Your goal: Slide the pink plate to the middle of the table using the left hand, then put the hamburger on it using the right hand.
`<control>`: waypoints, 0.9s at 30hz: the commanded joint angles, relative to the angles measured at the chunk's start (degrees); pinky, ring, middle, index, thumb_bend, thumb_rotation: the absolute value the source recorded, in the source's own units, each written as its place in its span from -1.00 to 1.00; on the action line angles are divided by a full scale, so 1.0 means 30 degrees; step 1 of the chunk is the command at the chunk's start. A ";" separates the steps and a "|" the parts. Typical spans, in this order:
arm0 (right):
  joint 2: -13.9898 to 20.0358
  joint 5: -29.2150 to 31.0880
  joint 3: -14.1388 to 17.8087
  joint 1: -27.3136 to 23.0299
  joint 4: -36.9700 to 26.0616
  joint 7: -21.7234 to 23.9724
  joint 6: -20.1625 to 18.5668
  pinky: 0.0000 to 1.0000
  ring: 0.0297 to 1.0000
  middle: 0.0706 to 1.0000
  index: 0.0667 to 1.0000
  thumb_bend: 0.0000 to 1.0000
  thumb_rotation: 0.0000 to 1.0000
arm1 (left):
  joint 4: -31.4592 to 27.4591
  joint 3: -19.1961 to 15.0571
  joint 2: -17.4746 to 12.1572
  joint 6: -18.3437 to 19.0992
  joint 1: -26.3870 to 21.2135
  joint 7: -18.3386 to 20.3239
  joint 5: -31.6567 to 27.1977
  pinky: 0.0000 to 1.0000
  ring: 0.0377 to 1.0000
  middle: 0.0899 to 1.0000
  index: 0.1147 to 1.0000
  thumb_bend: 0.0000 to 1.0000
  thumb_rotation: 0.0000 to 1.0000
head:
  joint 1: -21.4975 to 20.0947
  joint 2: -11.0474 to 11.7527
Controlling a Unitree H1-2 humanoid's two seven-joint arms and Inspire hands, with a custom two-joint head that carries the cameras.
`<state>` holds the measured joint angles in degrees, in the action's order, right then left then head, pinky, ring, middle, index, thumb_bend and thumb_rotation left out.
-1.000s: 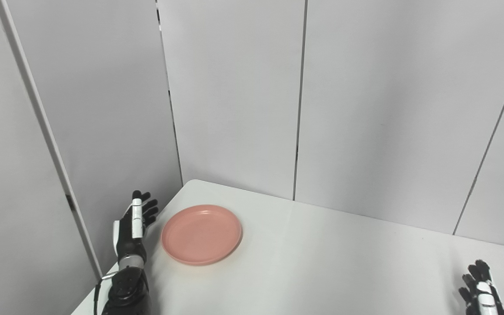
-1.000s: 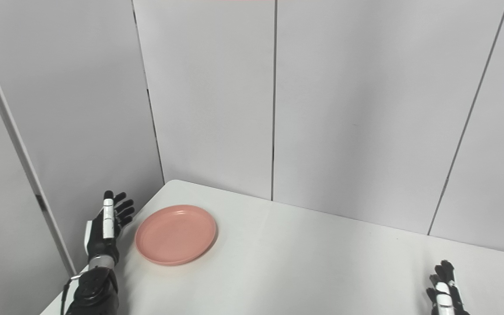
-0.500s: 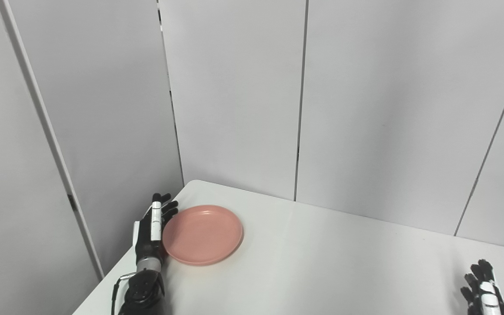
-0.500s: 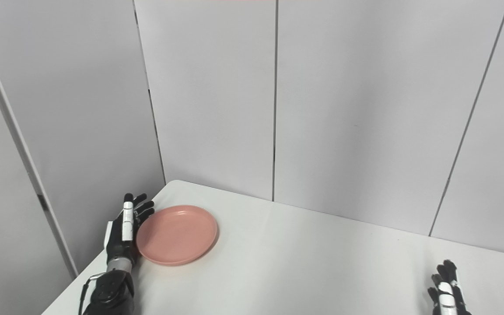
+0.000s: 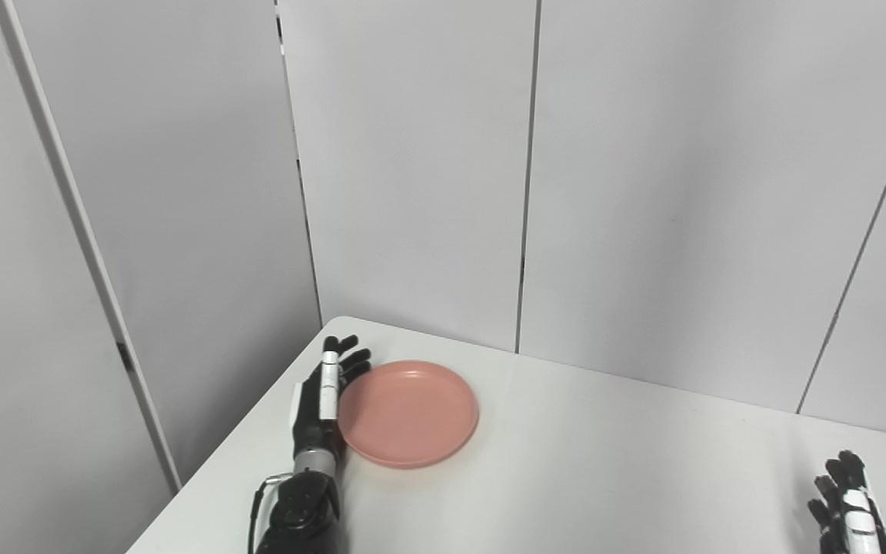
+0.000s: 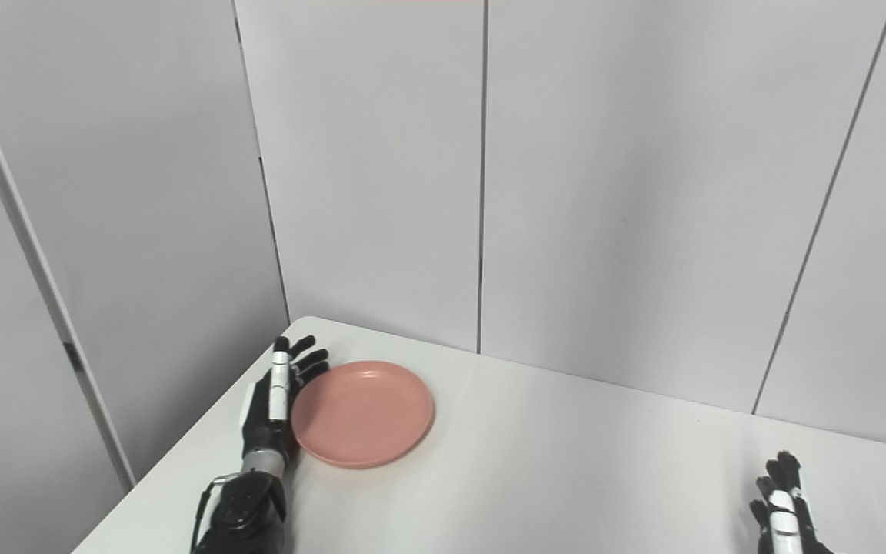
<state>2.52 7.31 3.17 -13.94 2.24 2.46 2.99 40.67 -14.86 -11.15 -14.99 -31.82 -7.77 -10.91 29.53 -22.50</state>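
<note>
Plate (image 5: pixel 412 415) flat, rim-up, left robot hand (image 5: pixel 320 404) touching its left edge

1. White table (image 5: pixel 604 462), rounded far-left corner, set into a corner of the room.
2. Pale grey wall panels (image 5: pixel 412 169) behind and left, split by dark vertical seams.
3. Light even, soft.

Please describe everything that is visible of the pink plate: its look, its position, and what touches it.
The round pink plate looks like smooth matte plastic, shallow, with a low raised rim and a flat base. It holds nothing and lies flat on the white table, near the far left corner, not yet in the middle. The robot's black and white left hand, fingers extended, stands edge-on against its left rim. Nothing else touches it; no hamburger is visible.
</note>
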 commanded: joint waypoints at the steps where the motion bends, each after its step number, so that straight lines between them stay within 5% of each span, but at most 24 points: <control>1: -0.0024 0.0178 -0.0034 -0.0334 -0.0713 0.0164 0.0061 1.00 1.00 1.00 1.00 -0.10 0.96 | -0.0167 0.0332 0.0330 0.0066 -0.0150 0.0227 0.0192 0.68 0.52 0.44 0.44 0.71 1.00 | -0.0261 -0.0154; 11: -0.0369 0.0018 0.0110 -0.0329 -0.0907 -0.0572 -0.0719 1.00 1.00 1.00 1.00 -0.02 0.86 | -0.1762 0.0996 0.2308 -0.0394 0.0556 0.0795 -0.0148 0.49 0.49 0.43 0.41 0.65 1.00 | -0.1504 -0.0506; 17: -0.0440 0.0321 0.0192 -0.0452 -0.0980 -0.0662 -0.1481 1.00 1.00 1.00 1.00 -0.19 0.92 | -0.2692 0.1442 0.3521 -0.0111 0.1161 0.0980 -0.0055 0.48 0.52 0.47 0.44 0.63 1.00 | -0.2108 -0.0679; 21: -0.0496 0.0738 0.0318 -0.0510 -0.0552 -0.0544 -0.1187 1.00 1.00 0.99 1.00 -0.20 0.87 | -0.3988 0.2018 0.4239 0.0740 0.1884 0.1048 0.0105 0.56 0.58 0.52 0.48 0.56 1.00 | -0.2965 -0.0752; 27: -0.0328 0.1110 0.0137 -0.0653 0.0306 0.0123 -0.0678 1.00 1.00 1.00 1.00 -0.04 0.78 | -0.3311 0.2443 0.4974 0.0294 0.1983 0.1502 -0.0059 0.55 0.56 0.49 0.46 0.59 1.00 | -0.4554 -0.1142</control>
<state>1.47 10.27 3.84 -14.06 4.17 1.54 -1.35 28.91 -8.19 2.67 -12.77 -27.09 -4.77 -11.00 15.92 -25.84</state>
